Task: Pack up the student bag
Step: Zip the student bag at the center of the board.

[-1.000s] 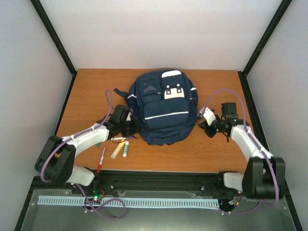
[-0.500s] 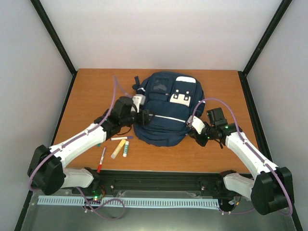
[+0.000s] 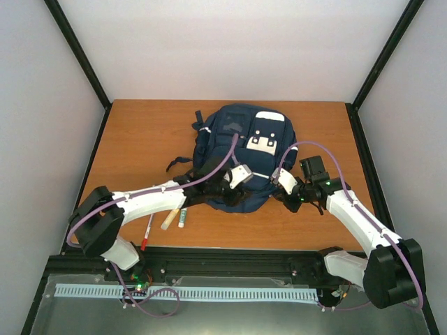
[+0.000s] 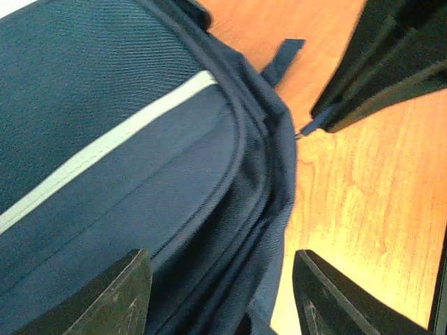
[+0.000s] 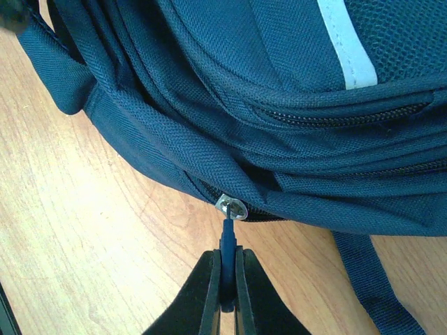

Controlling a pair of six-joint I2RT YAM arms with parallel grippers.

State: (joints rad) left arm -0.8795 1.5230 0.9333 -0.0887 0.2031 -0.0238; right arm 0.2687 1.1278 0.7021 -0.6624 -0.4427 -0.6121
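Reaching further than half a second ago, the left arm is now stretching from the bag's left side across to its near edge, while the right arm and the student bag [image 3: 241, 136] are staying where they were. From above, the bag is lying flat at the middle of the table [image 3: 140, 132], towards the far side, with the left gripper [image 3: 229, 187] sitting at its near rim and the right gripper [image 3: 285, 192] pressing against its near right corner; a red pen [image 3: 147, 232], a cream marker [image 3: 170, 219] and a glue stick [image 3: 182, 218] are lying on the wood left of the bag. At the left wrist, the left gripper [image 4: 220, 300] is hovering with its jaws spread wide over the bag's [image 4: 105, 91] piped edge, a white stripe [image 4: 105, 146] running across the fabric. At the right wrist, the right gripper [image 5: 227, 293] is pinching the dark zipper pull [image 5: 227, 258] tightly, the pull hanging from a metal slider [image 5: 231, 207] at the lower seam of the bag [image 5: 279, 84], and a strap [image 5: 370, 279] is trailing over the table [image 5: 84, 230]
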